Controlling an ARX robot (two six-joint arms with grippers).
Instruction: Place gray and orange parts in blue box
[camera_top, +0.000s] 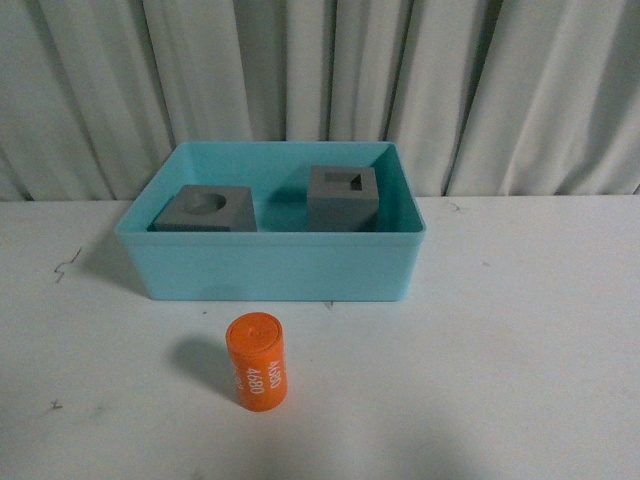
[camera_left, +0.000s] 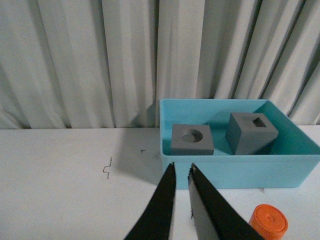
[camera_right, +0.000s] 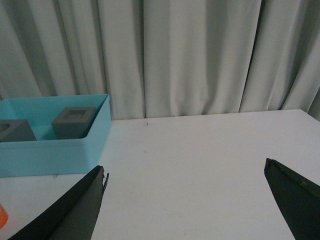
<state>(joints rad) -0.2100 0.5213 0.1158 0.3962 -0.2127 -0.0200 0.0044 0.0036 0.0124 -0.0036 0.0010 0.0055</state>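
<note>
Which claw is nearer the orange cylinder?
Left, it seems. The left claw has the orange cylinder in its view; the right claw stands farther off, the cylinder barely at its view's edge.

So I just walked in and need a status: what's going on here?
Nothing is held now. Two matte gray cubes, one with a round recess and one with a square recess, sit inside the light-blue plastic bin. The orange cylinder with white print stands on the table in front of it. The left gripper is shut and empty; the right gripper is open.
</note>
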